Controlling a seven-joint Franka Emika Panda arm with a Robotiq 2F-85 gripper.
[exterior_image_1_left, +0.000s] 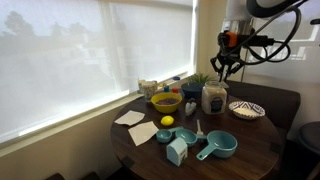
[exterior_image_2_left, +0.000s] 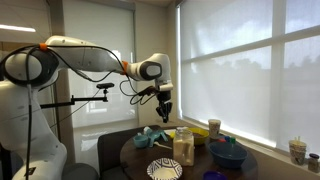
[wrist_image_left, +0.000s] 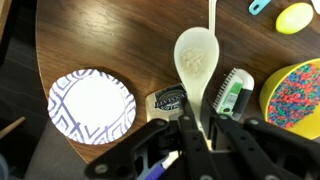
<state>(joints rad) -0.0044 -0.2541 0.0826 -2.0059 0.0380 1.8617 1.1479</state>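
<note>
Hand was clamped on the white spoon high above the desk; a firm, steady grip seemed best.

round dark wooden table with patterned plate, yellow bowl, lemon, napkins, blue measuring cups

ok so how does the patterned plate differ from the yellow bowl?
The plate is shallow, white with blue lines; the bowl is deep, yellow-walled, speckled multicolour inside. The plate lies bare near the table edge; the bowl sits by the lemon. Shared: both round, on the table, untouched; the gripper is shut on the spoon.
</note>
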